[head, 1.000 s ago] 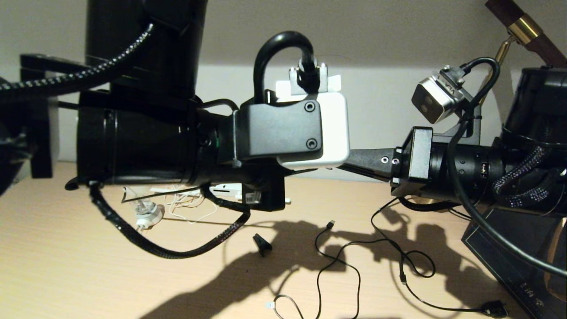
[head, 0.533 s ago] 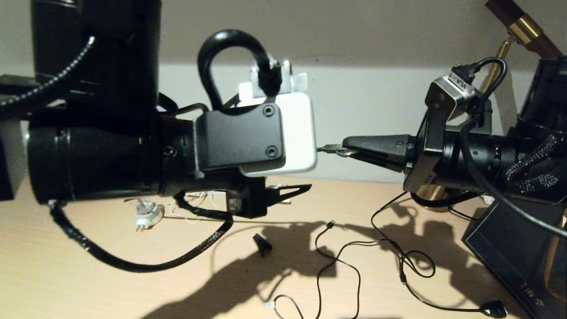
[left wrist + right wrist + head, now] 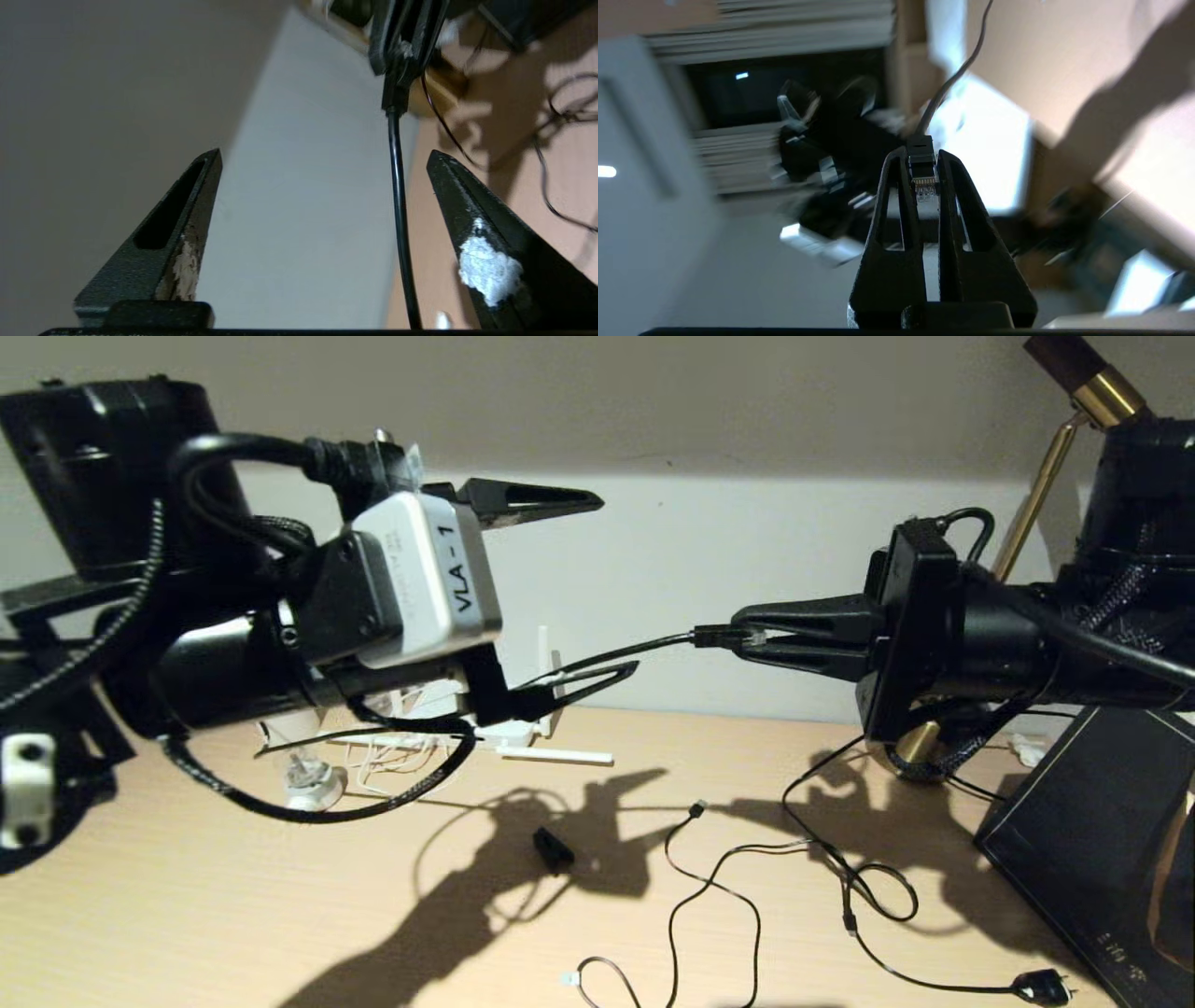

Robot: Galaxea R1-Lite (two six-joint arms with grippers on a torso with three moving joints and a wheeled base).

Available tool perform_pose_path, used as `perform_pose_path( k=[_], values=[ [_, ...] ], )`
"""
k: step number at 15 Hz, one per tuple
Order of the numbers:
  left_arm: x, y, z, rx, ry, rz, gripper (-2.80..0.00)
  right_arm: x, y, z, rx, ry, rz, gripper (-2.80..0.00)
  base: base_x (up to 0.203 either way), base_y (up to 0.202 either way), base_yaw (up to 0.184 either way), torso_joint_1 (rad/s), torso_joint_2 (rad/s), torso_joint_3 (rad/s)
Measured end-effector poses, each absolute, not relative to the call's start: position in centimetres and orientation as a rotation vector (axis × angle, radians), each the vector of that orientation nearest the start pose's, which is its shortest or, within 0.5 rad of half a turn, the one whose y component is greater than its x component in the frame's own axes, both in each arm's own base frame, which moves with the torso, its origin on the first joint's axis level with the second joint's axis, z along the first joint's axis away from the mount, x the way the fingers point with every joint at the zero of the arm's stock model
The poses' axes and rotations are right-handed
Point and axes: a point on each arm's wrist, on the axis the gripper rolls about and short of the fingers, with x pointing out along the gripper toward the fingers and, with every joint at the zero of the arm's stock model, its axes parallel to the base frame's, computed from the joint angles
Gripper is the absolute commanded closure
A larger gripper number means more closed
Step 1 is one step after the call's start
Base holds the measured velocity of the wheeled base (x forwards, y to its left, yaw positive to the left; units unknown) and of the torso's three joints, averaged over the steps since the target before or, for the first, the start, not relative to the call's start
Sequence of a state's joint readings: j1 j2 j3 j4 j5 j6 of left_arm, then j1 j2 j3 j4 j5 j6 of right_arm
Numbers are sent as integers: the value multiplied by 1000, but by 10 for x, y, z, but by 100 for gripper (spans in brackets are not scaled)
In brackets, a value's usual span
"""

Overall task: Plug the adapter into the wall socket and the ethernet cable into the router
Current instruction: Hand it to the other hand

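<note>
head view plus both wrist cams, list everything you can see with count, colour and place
ethernet cable: one, black, plug end clamped in the right pincer, cord running toward the left pincer
router: one, white with stick antennas, on the table behind the left arm, mostly hidden
round plug with clear top: one, white, on the table at left
thin cables: at least two, black, loose on the table, centre to right
small clip-like piece: one, black, table centre
box: one, black, table at right
table: one, light wood
left pincer: open, raised, cord passing between its fingers
right pincer: shut on the plug, raised at right
</note>
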State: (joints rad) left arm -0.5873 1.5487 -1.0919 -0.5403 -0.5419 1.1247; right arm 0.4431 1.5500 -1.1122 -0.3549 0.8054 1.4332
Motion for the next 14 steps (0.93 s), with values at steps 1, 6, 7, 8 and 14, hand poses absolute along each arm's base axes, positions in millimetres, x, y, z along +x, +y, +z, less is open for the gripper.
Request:
perform_pose_path(
  k=[1, 6, 7, 8, 14],
  values=[
    [235, -170, 296, 987, -768, -967, -280, 251, 132, 289, 1288, 996, 955, 0, 0, 0, 0, 0, 0, 0],
    [244, -189, 284, 968, -899, -1029, -280, 274, 135, 296, 1328, 1008, 955, 0, 0, 0, 0, 0, 0, 0],
    [244, -190, 281, 967, -895, -1039, -280, 277, 135, 298, 1328, 1005, 959, 0, 0, 0, 0, 0, 0, 0],
    [244, -190, 280, 970, -895, -1042, -280, 279, 134, 298, 1329, 1008, 957, 0, 0, 0, 0, 0, 0, 0],
    [246, -193, 280, 1048, -989, -981, -280, 281, 135, 297, 1327, 1060, 955, 0, 0, 0, 0, 0, 0, 0]
  ],
)
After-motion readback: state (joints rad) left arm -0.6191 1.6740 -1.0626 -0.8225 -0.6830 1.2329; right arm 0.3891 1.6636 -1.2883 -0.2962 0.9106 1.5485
